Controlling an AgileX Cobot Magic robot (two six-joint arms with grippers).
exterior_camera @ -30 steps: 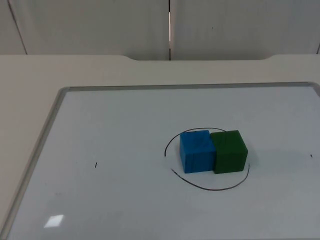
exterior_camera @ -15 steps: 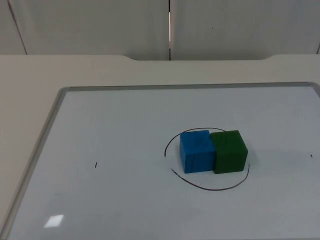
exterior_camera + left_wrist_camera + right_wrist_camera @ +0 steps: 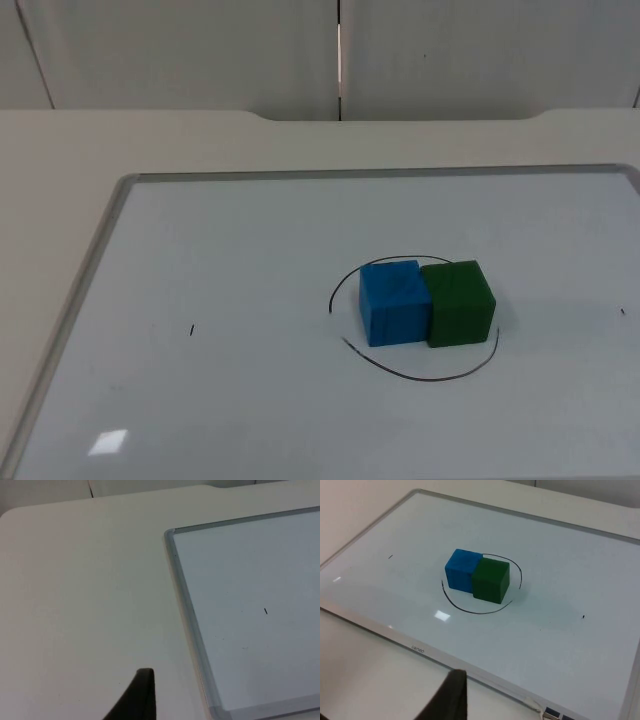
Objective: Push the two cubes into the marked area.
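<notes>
No change is seen over the last second: the blue cube (image 3: 394,302) and green cube (image 3: 459,302) sit touching inside the drawn ring (image 3: 420,377) on the whiteboard (image 3: 250,400), so the task is judged complete; end-effector openings cannot be told.

The top view looks down and forward from a fixed height over the whiteboard (image 3: 250,400) toward the partition wall (image 3: 200,50), taking in most of the board. The left wrist view looks from over the bare table (image 3: 75,580) onto one corner of the board (image 3: 250,605), fairly near. The right wrist view looks from off the board's edge across nearly the whole board (image 3: 545,630). It shares the blue cube (image 3: 462,570), green cube (image 3: 491,580) and drawn ring (image 3: 470,611) with the top view.
</notes>
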